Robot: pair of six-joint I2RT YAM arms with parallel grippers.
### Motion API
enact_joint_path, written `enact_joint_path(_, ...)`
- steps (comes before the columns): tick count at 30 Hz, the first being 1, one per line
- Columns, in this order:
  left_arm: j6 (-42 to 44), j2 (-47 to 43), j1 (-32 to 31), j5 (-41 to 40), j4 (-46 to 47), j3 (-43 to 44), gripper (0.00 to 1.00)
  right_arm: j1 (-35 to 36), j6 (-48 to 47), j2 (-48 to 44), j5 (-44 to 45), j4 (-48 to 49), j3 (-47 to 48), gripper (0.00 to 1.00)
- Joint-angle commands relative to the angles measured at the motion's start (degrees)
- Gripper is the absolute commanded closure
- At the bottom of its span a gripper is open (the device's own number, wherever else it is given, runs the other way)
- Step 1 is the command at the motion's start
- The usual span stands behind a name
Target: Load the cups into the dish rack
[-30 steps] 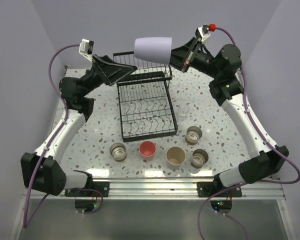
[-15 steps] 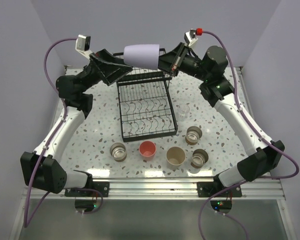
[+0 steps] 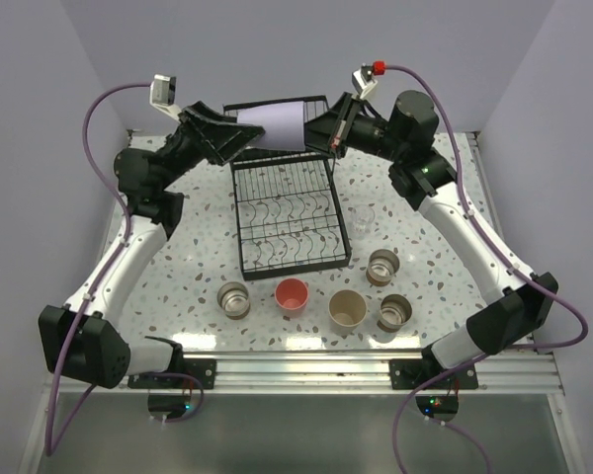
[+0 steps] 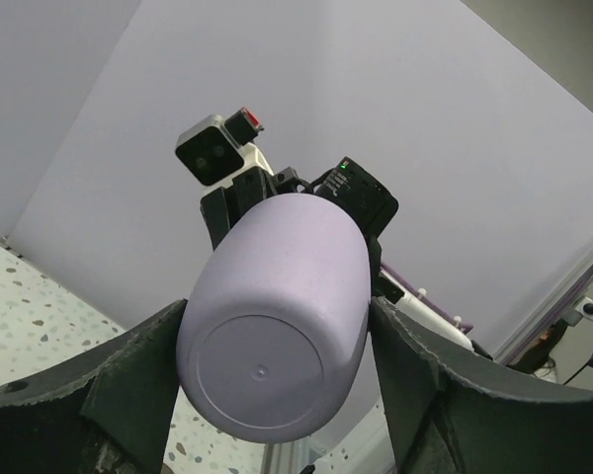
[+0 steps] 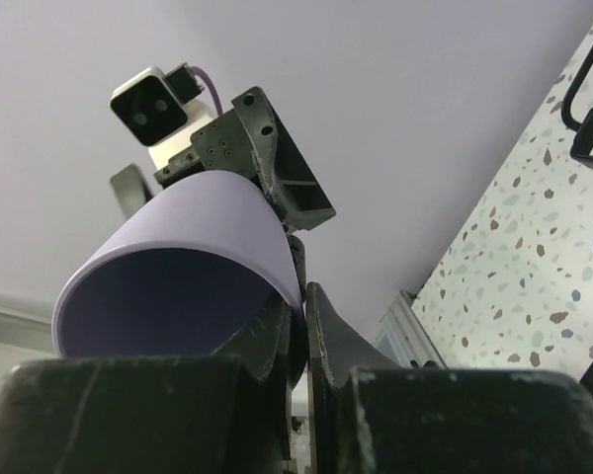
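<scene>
the lavender cup [image 3: 270, 125] lay sideways, rim pinched by the right gripper [image 3: 314, 131], base pointing into the left gripper [image 3: 233, 139], its jaws spread.

A lavender cup [image 5: 178, 267] lies on its side, open mouth toward the viewer. The right tool [image 5: 301, 301] pinches its rim between two dark fingers. Behind the cup is the left tool [image 5: 267, 168] with its camera [image 5: 150, 102]. Speckled tabletop [image 5: 534, 267] runs along the right.

Speckled terrazzo tabletop [image 3: 178, 281] spreads beneath the left gripper [image 3: 241, 138] and right gripper [image 3: 314, 128]; plain pale-violet walls [image 3: 306, 39] stand just behind them; an aluminium rail [image 3: 306, 367] edges that tabletop, well away from them.
</scene>
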Motion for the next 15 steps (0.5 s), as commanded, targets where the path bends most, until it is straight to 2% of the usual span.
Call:
enact_joint_path(1, 1.73, -1.31, -0.34, -2.57, 3.99, -0.46, 0.28, 0.15, -2.75, 0.93, -0.57, -3.85, 1.76, 1.0)
enact_joint_path(3, 1.56, -1.57, -0.34, -3.36, 4.95, -1.78, 0.4, 0.15, -2.84, 0.5, 0.31, -3.94, 1.06, 1.0)
enact_joint_path(4, 1.47, -1.75, -0.34, -3.62, 5.22, -2.22, 0.52, 0.15, -3.1, 0.15, 1.27, -4.12, 0.88, 1.0)
enact_joint_path(6, 1.55, -1.92, -0.43, -3.89, 5.05, -2.93, 0.67, 0.15, -3.28, 0.23, 1.8, -4.82, 0.53, 1.0)
enact_joint_path(7, 1.81, -2.53, -0.35, -4.15, 4.79, -3.1, 0.8, 0.15, -3.28, 0.49, 1.72, -4.99, 0.35, 1.0)
enact_joint_path(10, 4.44, -3.94, -0.34, -4.94, 0.85, -2.93, 0.97, 0.07, -4.59, 1.2, 2.68, -8.15, 0.26, 1.0)
enact_joint_path(12, 8.21, -4.64, -0.34, -5.47, -5.36, -1.27, 1.0, 0.07, -6.35, 1.28, 4.52, -12.7, 0.7, 0.73)
enact_joint_path(14, 11.73, -5.0, -0.34, -6.35, -11.09, 1.71, 1.0, -0.02, -10.12, 0.94, 6.37, -16.14, 1.31, 0.55)
enact_joint_path(15, 15.49, -5.0, -0.34, -6.44, -16.52, 2.86, 1.0, 0.07, -11.44, 0.41, 8.73, -20.16, 2.1, 0.51)
